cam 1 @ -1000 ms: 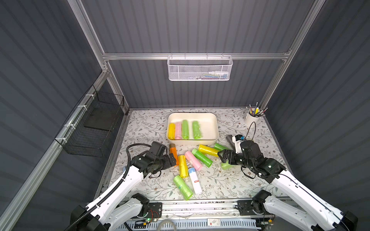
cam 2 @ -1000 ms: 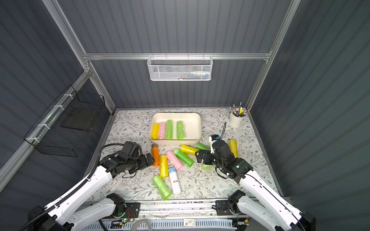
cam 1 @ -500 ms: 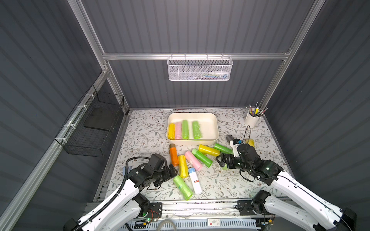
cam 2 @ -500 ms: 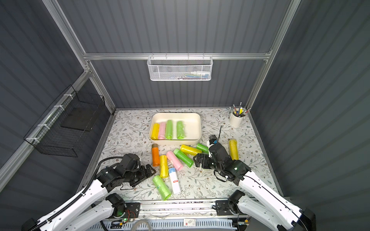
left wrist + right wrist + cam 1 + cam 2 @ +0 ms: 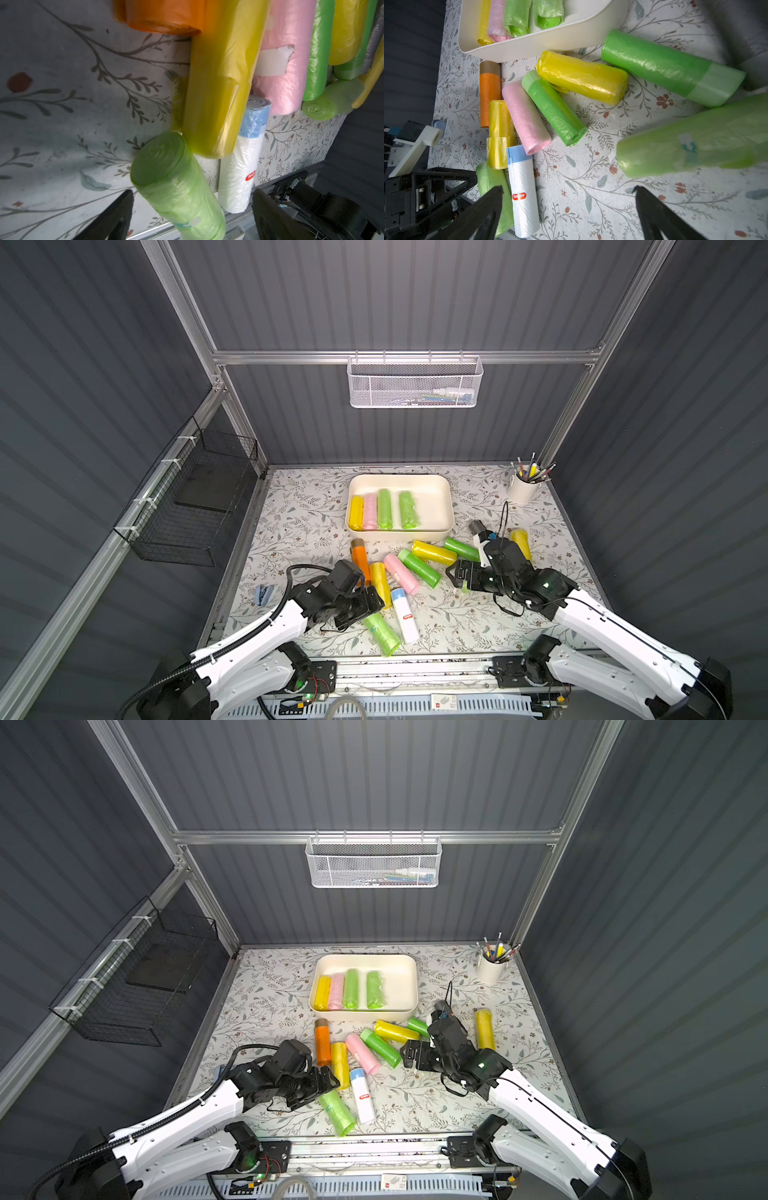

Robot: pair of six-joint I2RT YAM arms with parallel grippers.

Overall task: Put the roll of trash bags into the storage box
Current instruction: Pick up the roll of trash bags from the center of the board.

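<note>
1. Low in the left wrist frame, the left gripper had its fingers spread astride the pale green roll, not pinching it; a skewed close could squirt it against the white roll
2. The right gripper gaped wide, empty
3. At the centre of a top view, the storage box held four rolls; at the upper right, a cup held pens

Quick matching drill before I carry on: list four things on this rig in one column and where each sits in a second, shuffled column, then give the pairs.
1. orange roll
2. pencil cup
3. mesh basket
4. white roll

A. hangs on the back rail
B. near the front edge, beside a light green roll
C. just in front of the storage box
D. far right corner of the table

Pairs: 1-C, 2-D, 3-A, 4-B
</note>
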